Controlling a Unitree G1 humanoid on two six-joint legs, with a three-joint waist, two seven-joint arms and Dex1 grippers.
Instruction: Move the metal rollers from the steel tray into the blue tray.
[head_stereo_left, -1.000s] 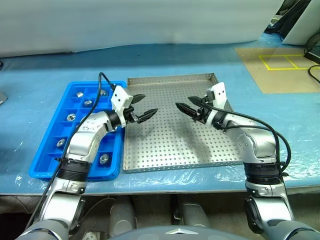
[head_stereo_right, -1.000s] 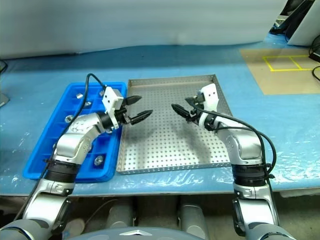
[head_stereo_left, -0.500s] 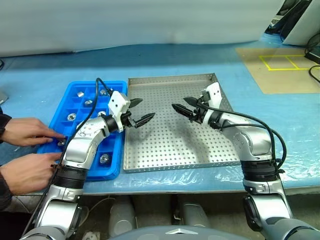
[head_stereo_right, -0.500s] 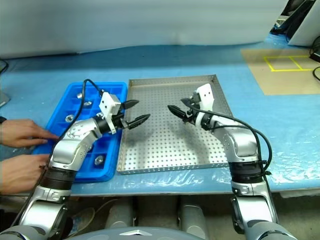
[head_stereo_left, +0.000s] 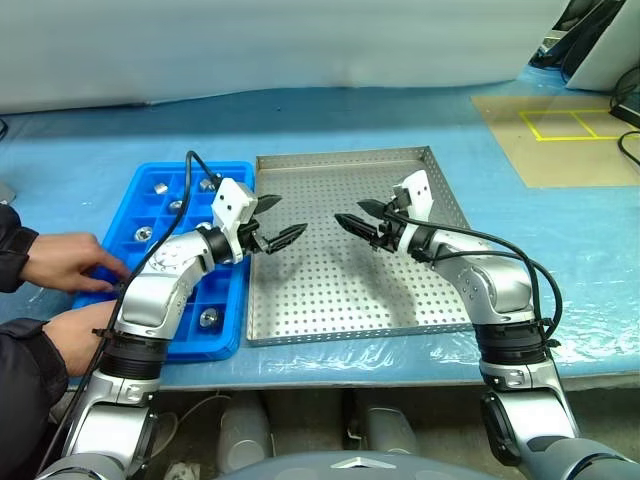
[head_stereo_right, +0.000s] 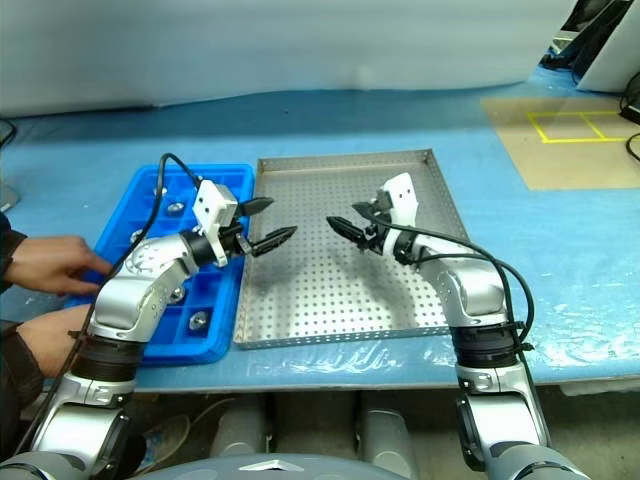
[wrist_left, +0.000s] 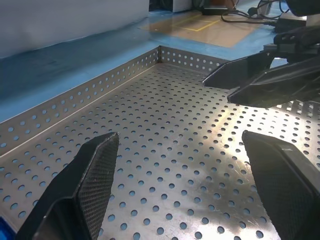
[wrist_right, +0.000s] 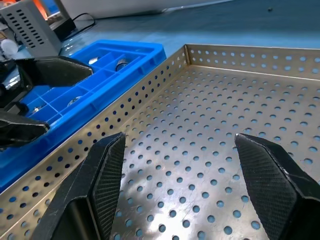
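Both grippers hover over the steel tray (head_stereo_left: 350, 280), tips turned toward each other across its middle and well apart. The left gripper (head_stereo_left: 275, 221) has its fingers spread with nothing between them; in its wrist view only bare perforated floor lies below the two black pads. The right gripper (head_stereo_left: 358, 217) is likewise spread and empty, and its wrist view shows the same bare floor ahead of it.

No metal rollers are visible on the steel tray's floor. The metal rollers (head_stereo_left: 160, 187) sit in the compartments of the blue tray (head_stereo_left: 222, 345), which lies behind and beside the left gripper, touching the steel tray's rim; several more glint in other cells, one of them near the tray's front edge beneath the left forearm.

The arms have barely shifted over the last second. What has changed is at the blue tray's outer side: a person's hands (head_stereo_left: 62, 262), absent a second ago, have come in and now rest on and beside that tray's outer edge, away from both grippers.

Judging from the bare steel tray and the filled blue cells, the transfer looks finished. The person reaching for the blue tray suggests it is being checked or taken away, so the grippers are best kept clear of it.
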